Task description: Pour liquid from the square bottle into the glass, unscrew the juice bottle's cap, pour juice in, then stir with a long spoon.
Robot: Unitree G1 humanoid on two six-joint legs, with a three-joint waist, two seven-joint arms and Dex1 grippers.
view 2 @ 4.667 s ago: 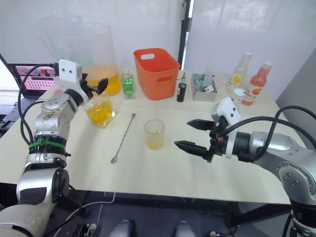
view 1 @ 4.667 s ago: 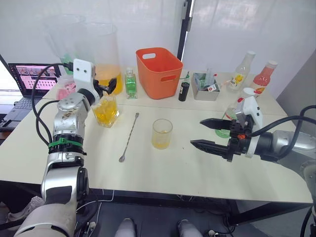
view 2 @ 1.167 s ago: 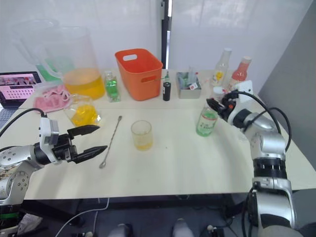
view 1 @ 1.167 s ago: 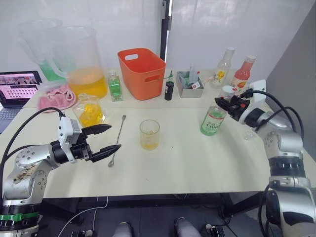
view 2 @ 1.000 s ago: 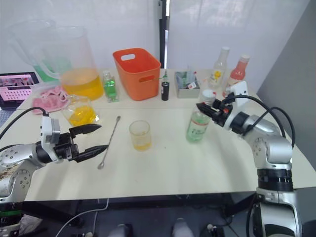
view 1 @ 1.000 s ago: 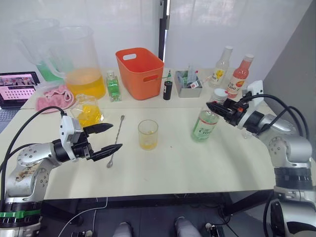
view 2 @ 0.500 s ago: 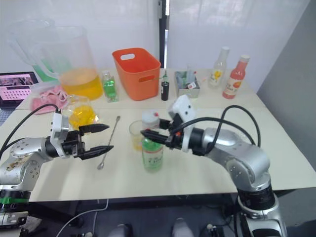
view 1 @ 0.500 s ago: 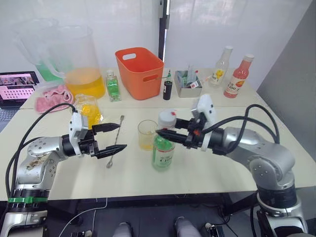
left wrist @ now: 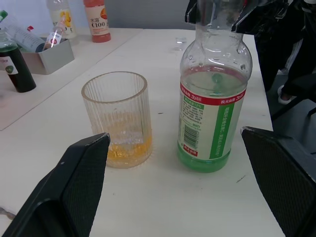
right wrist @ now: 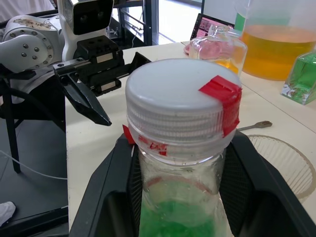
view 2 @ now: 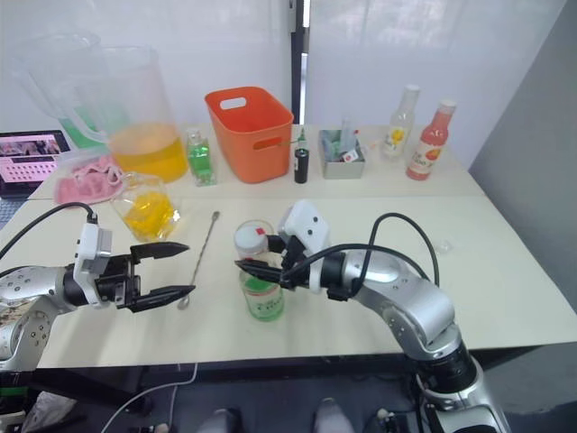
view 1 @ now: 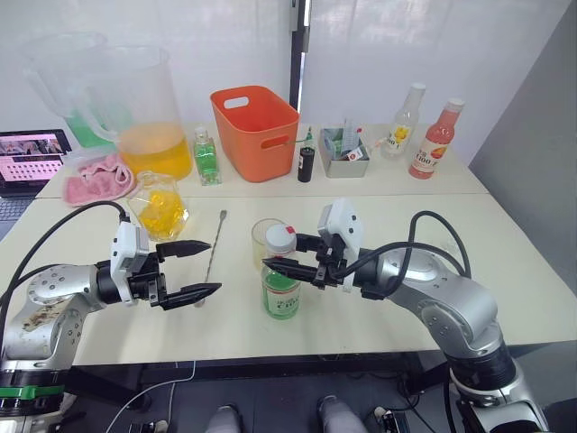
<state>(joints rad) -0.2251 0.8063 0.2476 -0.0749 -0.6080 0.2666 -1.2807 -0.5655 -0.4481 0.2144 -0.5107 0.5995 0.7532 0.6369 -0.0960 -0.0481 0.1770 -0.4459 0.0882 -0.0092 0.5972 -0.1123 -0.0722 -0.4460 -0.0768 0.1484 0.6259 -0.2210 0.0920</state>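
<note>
Carried in from the counter's right edge: juice bottle (view 1: 281,290), now beside glass (view 1: 267,239) near the front edge, neck clamped by right end effector (view 1: 290,265). Left end effector (view 1: 199,269) gaping, empty. First pour done; cap (view 1: 279,238) on, spoon (view 1: 214,252) untouched.

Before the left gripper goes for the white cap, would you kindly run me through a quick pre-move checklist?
1. Right gripper shut on the neck of the tall green-labelled plastic juice bottle: ok.
2. Bottle upright on the cream table: ok.
3. White screw cap with red mark on: ok.
4. Left gripper open, short of the cap: ok.
5. Ribbed clear glass holds yellow liquid, stands beside bottle: ok.
6. Cap tightness: cannot tell.
</note>
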